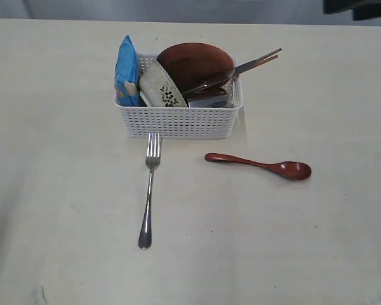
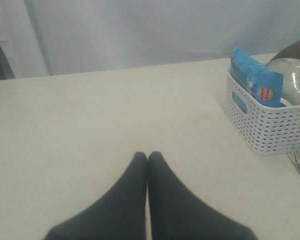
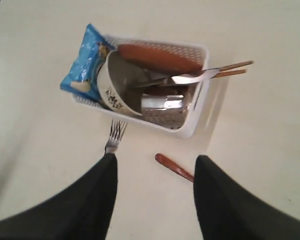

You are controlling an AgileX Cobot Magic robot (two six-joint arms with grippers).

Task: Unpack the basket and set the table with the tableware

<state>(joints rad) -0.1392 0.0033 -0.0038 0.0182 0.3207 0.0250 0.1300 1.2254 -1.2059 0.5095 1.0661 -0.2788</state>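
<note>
Hidden: I see only part of cup [image 3: 162, 106] in basket [image 1: 178, 122].
Fork [image 1: 150, 190]: tines 12 o'clock.
Left gripper [image 2: 148, 156]: closed.
Right gripper [image 3: 157, 159]: spread, empty.

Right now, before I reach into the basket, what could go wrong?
The knife and chopsticks rest on the basket's rim above the cup; lifting the cup first could flip them out.
The bowl stands tilted beside the chip bag; it may topple.
The fork's tines lie at the basket wall; nudging the basket would shift it.
</note>
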